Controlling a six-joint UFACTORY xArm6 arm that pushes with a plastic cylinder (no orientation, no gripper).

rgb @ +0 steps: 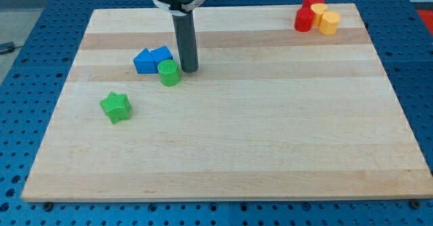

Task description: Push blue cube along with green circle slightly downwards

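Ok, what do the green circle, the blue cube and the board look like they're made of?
The green circle and blue cube look like plastic, matte, with fine ridges on their sides, possibly printed; the picture is too small to be sure. The board looks like pale wood, smooth finish, judging by its lengthwise grain and lighter and darker strips. My tip sits just to the view's right of the green circle.

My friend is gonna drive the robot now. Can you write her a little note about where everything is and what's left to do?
My tip: down on the board, just to the view's right of the green circle, very close; contact unclear.
Blue cube: beside a second blue block, with the green circle right below them, at the upper left of the board.
Green star: apart, lower left.
Red and yellow blocks: clustered at the top right corner.
Done: cannot tell from one picture.
Left: probably get the tip above the pair, then push both slightly down.
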